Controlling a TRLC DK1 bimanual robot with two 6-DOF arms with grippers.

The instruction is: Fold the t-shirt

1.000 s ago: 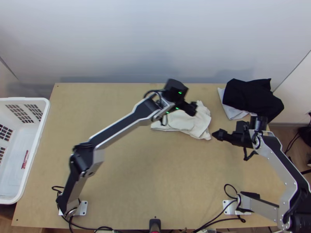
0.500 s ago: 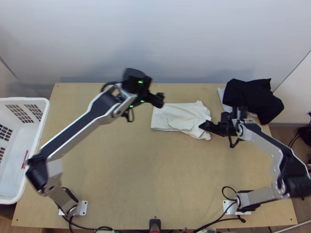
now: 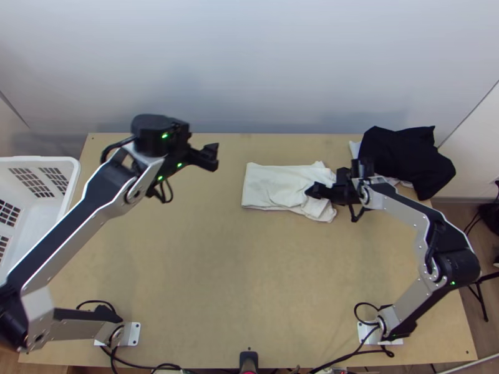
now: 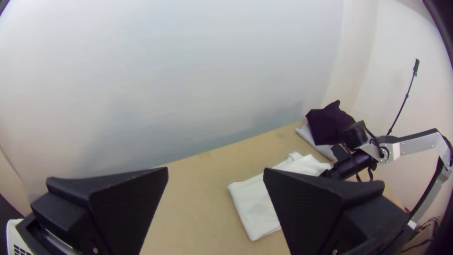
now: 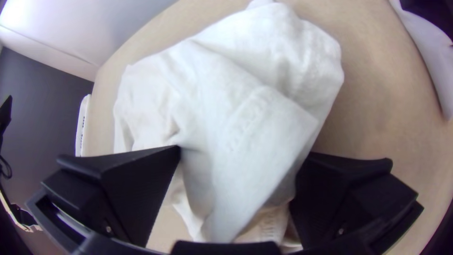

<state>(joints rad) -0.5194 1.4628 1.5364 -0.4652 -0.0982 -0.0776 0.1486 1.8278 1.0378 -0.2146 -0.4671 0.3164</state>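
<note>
Shirt point(image 3: 268, 187), white, lies on the far part of the table point(image 3: 249, 280), slightly right of the middle. I find it folded in layers into a compact shape: its left side is flatter, with a fairly straight edge, while its right side is rumpled and uneven.

My right gripper point(image 3: 312, 191) is at the right part of the shirt, coming in from the right. Its fingers point(image 5: 137, 189) stand wide apart, with a creased portion of cloth showing between them. I cannot tell whether either finger presses on the cloth; I note no clamping.

My left gripper point(image 3: 214, 157) is over the far part of the table, to the left of the shirt and apart from it. Its fingers point(image 4: 127, 203) are well separated, with nothing held between them.

At the far right, a black cloth point(image 3: 405, 156) lies bunched on top of a pale cloth point(image 3: 354, 149). A white basket point(image 3: 37, 161) stands at the left side of the table.
</note>
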